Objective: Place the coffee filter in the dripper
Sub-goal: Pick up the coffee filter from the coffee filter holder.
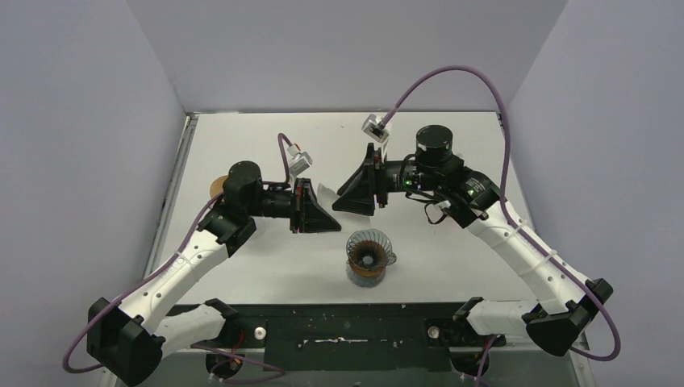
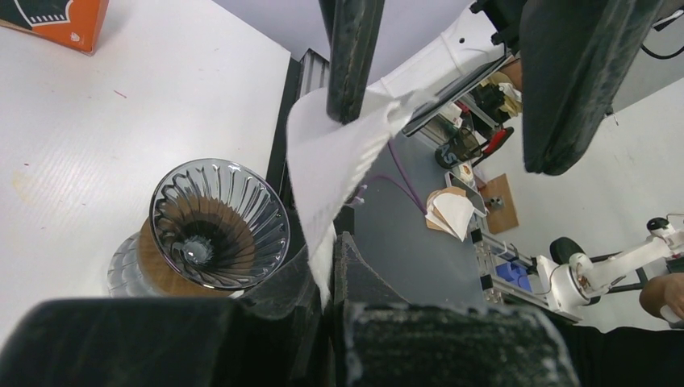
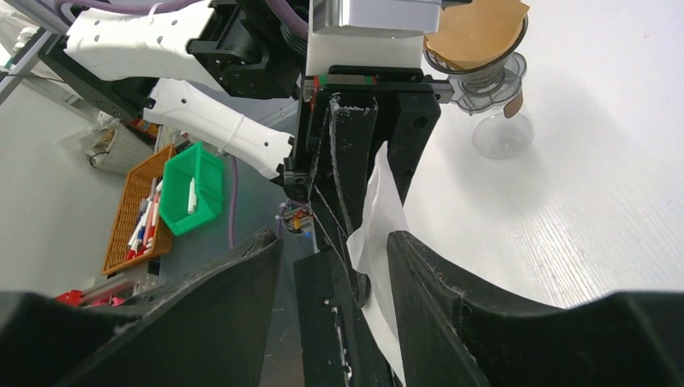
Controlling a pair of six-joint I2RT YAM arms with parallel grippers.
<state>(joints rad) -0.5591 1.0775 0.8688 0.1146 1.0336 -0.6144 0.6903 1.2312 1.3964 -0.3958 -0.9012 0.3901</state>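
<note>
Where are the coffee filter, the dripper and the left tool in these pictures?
coffee filter [image 2: 327, 165], left wrist view, middle of the white paper.
dripper [image 2: 242, 205], left wrist view, ribbed inner wall.
left tool [image 2: 326, 254], left wrist view, midway between its fingertips, shut on the coffee filter.

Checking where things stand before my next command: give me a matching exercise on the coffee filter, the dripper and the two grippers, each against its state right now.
Things:
1. coffee filter
2. dripper
3. left gripper
4. right gripper

States:
A. empty, upright on the table
B. jaws apart, one on either side of the paper
C. pinched, up off the table
D. shut on the paper

Pairs: 1-C, 2-A, 3-D, 4-B
</note>
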